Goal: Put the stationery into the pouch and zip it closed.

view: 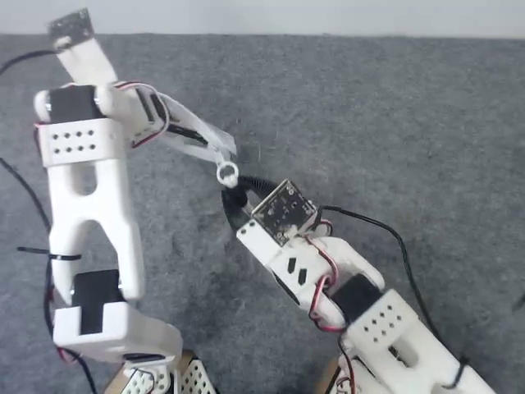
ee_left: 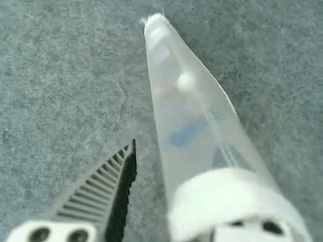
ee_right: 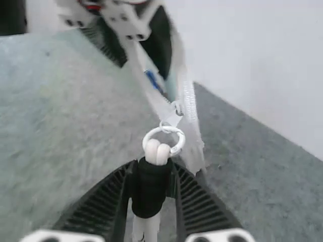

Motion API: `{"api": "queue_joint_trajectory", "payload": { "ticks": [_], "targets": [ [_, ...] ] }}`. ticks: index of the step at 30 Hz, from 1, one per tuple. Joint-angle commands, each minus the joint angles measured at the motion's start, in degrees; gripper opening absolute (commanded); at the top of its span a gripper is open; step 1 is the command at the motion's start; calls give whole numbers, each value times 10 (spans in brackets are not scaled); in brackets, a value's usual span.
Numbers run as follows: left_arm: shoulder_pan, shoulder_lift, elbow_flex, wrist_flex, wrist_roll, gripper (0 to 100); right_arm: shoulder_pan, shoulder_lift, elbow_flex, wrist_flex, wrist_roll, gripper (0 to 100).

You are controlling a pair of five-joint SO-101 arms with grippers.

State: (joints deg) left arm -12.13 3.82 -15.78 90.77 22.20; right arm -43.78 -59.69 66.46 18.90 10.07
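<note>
Right wrist view, read from the lens outward. Nearest, we see the right gripper, its jaws pressed shut on the black tab of the zip pull. A white cord loop and a ring link that tab to the slider. Beyond it, the pouch hangs clear of the grey table, stretched between the two arms. Farthest, the left gripper has the pouch's other end around one finger only, and its jaws stand apart at the tips. We judge that it does not grip the pouch.

The pouch is translucent, flat and narrow, with a white toothed zip along one edge. A blue item and fainter shapes show through its wall, so we judge the loading step done. We take zipping to be the step in hand. A length of zip lies past the slider, but we cannot tell whether that stretch is open or closed.
</note>
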Motion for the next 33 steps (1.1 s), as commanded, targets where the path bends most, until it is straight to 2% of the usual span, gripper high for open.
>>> {"api": "queue_joint_trajectory", "payload": {
  "ticks": [1,4,11,15,24,33],
  "targets": [
    [33,-13,0,20,-6,239,-15,-58,-2,70,11,6],
    [50,-18,-4,30,-15,239,-22,-83,6,116,16,6],
    [77,-18,-24,55,-40,239,-21,-141,68,117,91,6],
    [110,-18,-25,66,-41,238,-21,-168,82,122,91,6],
    [193,-23,-33,65,-106,235,-19,-183,100,124,94,6],
    [244,-132,-5,56,-124,236,-18,-184,100,138,94,6]
  ]
}}
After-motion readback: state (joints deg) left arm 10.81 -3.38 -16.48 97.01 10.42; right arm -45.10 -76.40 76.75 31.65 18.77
